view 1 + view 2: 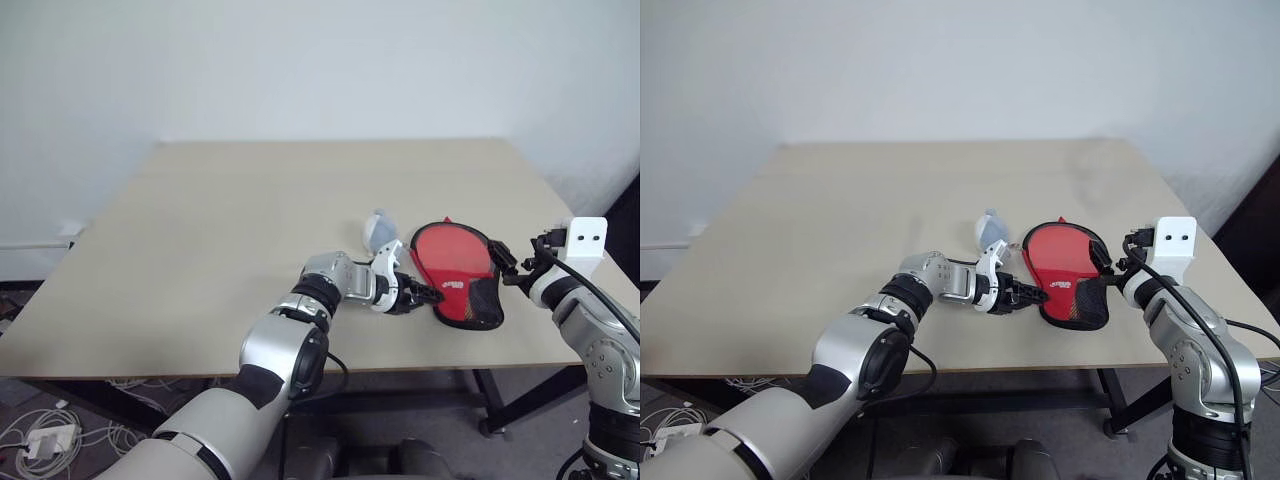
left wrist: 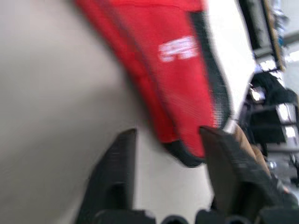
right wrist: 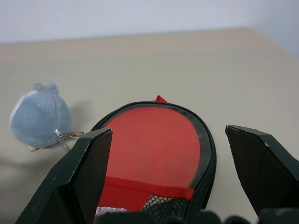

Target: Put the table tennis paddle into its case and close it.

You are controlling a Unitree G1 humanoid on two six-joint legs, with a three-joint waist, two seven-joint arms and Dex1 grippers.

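The case point(image 1: 455, 262) lies flat near the table's front right edge: a red face with black edging, a white logo and black mesh at its narrow end. The paddle is hidden from view. My left gripper point(image 1: 425, 293) sits low at the case's left edge beside the logo. Its fingers point(image 2: 117, 177) are open, and the case's dark rim point(image 2: 187, 156) reaches just between the tips. My right gripper point(image 1: 505, 260) hovers at the case's right edge, beside the round part, open wide, with nothing between its fingers point(image 3: 84, 172). A small red tab point(image 3: 160, 99) sticks out at the case's far round end.
A small grey plush with a short chain point(image 1: 380, 228) rests on the table just left of the case's round end. The table's front edge point(image 1: 400, 365) runs close below both grippers, and its right edge point(image 1: 590, 240) is near my right wrist.
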